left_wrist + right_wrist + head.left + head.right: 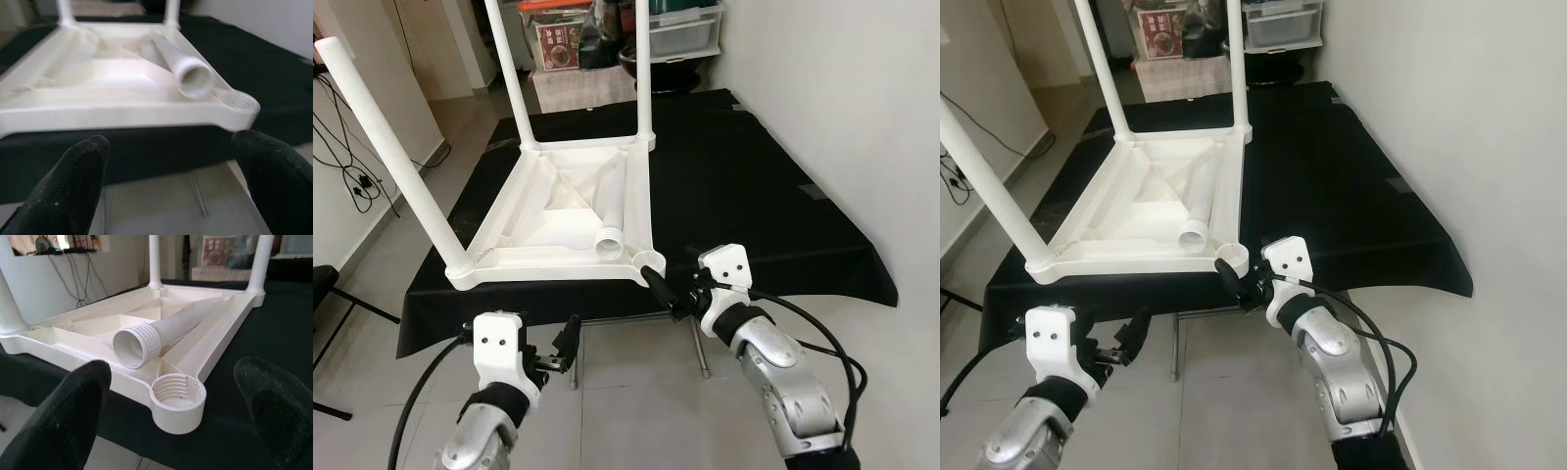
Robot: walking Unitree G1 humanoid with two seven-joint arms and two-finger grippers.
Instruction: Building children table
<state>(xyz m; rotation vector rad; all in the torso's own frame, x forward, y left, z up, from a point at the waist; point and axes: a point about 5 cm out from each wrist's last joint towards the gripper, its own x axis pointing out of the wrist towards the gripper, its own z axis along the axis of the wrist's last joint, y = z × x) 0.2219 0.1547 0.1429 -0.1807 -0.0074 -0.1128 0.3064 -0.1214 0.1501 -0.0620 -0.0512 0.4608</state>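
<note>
Right gripper [658, 284]: its two long black fingers [73, 416] spread wide, holding nothing, hovering just at the near right corner of the white plastic tabletop
Left gripper [570, 338]: low in front of the table's near edge, black fingers [68, 186] spread apart and empty, apart from the tabletop
Black cloth-covered table [754, 196]: the largest thing, a wide surface draped in black cloth that hangs over the near edge above the pale tiled floor [636, 411]
White plastic tabletop [558, 211]: rectangular, ribbed underside up, lying on the left half of the black cloth
Three standing white plastic legs [386, 147]: round tubes fitted in three corners, pointing upward; the near left one leans outward
Loose white plastic leg [166, 330]: a round tube with a ridged, threaded open end, lying inside the upturned top, its open end just beside the near right corner
Empty corner socket [177, 394]: a round threaded cup at the near right corner, between the right gripper's fingers in the wrist view
</note>
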